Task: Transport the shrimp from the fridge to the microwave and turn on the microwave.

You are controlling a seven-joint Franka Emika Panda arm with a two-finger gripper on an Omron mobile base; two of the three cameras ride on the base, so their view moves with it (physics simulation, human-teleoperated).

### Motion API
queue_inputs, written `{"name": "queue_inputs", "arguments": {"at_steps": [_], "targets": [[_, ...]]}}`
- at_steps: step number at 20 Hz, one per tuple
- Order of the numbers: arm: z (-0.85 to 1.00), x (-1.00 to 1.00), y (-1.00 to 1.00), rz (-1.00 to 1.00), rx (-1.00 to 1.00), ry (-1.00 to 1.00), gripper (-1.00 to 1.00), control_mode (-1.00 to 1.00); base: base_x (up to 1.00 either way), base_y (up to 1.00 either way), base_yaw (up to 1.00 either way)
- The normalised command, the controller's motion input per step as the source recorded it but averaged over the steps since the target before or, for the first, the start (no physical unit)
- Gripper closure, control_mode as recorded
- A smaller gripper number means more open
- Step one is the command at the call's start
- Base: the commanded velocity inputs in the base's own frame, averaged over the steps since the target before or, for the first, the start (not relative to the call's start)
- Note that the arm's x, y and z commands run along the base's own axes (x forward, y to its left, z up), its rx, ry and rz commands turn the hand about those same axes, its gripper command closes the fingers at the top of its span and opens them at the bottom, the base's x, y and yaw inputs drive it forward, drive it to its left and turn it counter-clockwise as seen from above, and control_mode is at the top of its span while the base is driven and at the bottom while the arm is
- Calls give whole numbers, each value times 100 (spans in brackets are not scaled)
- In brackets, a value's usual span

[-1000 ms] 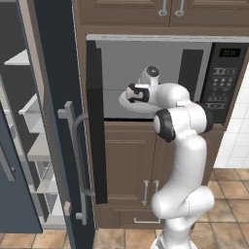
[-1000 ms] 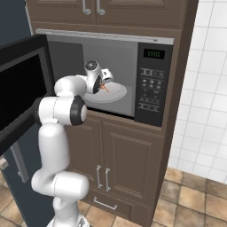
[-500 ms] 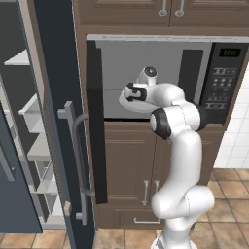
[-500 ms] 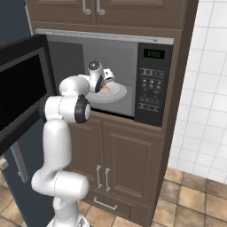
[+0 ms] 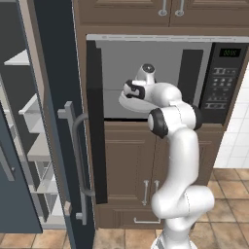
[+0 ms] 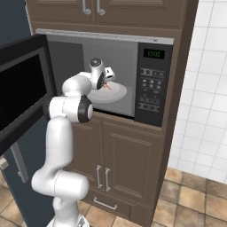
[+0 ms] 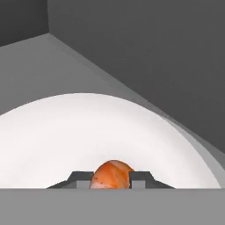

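Kitchen: brown cabinets (image 6: 119, 150) frame the built-in microwave (image 6: 133, 77); tiled floor below, white wall tiles to the right of the unit.
Fridge: the fridge (image 5: 53, 121) stands open well to the left of the gripper, pale shelves exposed, door edge and bar handle toward the camera.
Microwave: door (image 6: 22, 88) swung wide to the left; grey cavity open; keypad (image 6: 150, 88) with green display to the right of the gripper.
Plate: a white round plate (image 7: 88, 132) lies on the cavity floor, directly beneath and ahead of the gripper.
Gripper: the gripper (image 7: 112, 178) is inside the cavity, low over the plate; jaws clamped on the shrimp, one dark tip on each side of it.
Shrimp: the shrimp (image 7: 112, 175) sits between the fingertips, at or just above the plate surface; contact with the plate cannot be told. In the right base view it shows as an orange speck (image 6: 106, 86) at the gripper over the plate.
Progress: judged from the layout, transport from fridge to microwave is essentially complete.
Remaining: release the shrimp onto the plate, withdraw the arm, close the door, press the start key. Display gives no sign that the oven is running.
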Motion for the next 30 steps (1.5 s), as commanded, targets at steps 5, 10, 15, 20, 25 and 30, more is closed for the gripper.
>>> {"name": "queue_inputs", "arguments": {"at_steps": [5,10,15,20,25,30], "targets": [[-8,-1,0,0,0,4,-100,-100,0,0,0],[-1,-6,0,1,0,0,-100,-100,0,0,0],[0,-20,0,3,0,0,-100,-100,0,0,0],[2,-25,0,0,0,-1,-100,-100,0,0,0],[3,-57,0,0,0,-11,-100,-100,0,0,0],[5,-64,0,0,0,-15,-100,-100,0,0,0]]}}
